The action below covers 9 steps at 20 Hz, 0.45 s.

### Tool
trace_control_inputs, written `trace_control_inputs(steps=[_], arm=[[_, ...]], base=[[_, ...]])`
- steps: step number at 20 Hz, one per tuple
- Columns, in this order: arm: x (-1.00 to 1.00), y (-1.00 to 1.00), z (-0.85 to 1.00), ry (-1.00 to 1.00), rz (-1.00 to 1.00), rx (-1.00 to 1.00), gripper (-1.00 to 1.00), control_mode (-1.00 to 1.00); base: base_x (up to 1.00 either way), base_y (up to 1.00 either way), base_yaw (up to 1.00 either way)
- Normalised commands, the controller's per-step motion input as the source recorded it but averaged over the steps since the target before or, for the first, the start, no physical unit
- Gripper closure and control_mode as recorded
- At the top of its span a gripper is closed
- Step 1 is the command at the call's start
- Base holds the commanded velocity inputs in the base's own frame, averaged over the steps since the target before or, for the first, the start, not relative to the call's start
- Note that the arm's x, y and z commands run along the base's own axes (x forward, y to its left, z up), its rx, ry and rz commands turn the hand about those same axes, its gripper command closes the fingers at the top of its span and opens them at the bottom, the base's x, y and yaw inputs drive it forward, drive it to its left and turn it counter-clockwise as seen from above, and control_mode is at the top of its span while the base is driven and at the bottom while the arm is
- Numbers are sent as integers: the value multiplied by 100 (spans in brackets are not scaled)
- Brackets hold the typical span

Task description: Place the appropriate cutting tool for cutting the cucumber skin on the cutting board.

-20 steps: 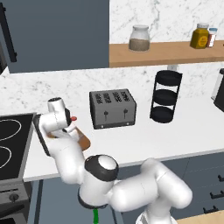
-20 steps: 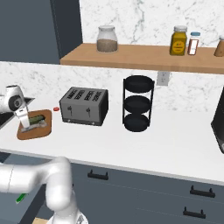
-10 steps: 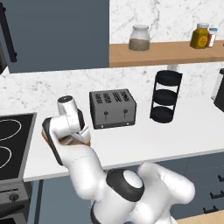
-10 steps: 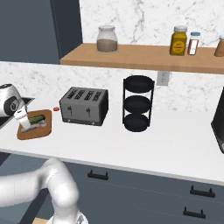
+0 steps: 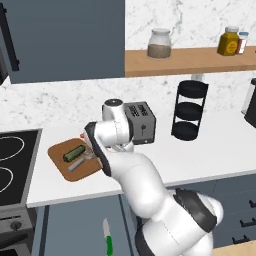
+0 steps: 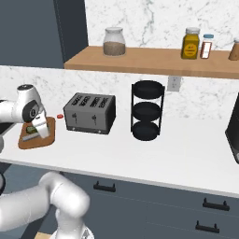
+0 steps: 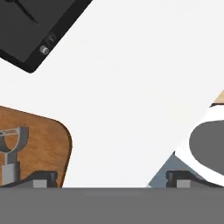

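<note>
The brown cutting board [image 5: 60, 150] lies on the white counter left of the toaster. On it rest the dark green cucumber [image 5: 74, 153] and, beside it, the slim grey cutting tool [image 5: 79, 162]. My gripper [image 7: 111, 179] hangs just above the board's right edge, open, with nothing between its dark fingertips [image 7: 43, 178]. In the hand view the board [image 7: 39, 140] fills the lower left corner, and the peeler's forked head [image 7: 11, 142] rests on it. From the right base view my hand partly covers the board [image 6: 28, 141] and cucumber [image 6: 31, 130].
A grey toaster [image 6: 89, 112] stands right of the board, then a black three-tier rack [image 6: 147, 109]. A stove [image 5: 12, 165] borders the board's left. A green-handled knife [image 5: 107, 239] shows below the counter front. A wooden shelf [image 6: 149, 60] carries jars above.
My hand has moved right and off the board, uncovering the cucumber and the peeler, which now lies free on the wood. The jaws opened wider.
</note>
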Motion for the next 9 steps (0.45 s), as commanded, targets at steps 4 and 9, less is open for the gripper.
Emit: trace_control_inputs(steps=[4, 9], arm=[[-51, -100, 8, 0, -9, 23, -100, -100], [-72, -100, 0, -1, -11, 28, -100, -100]], base=[[0, 0, 0], [0, 0, 0]])
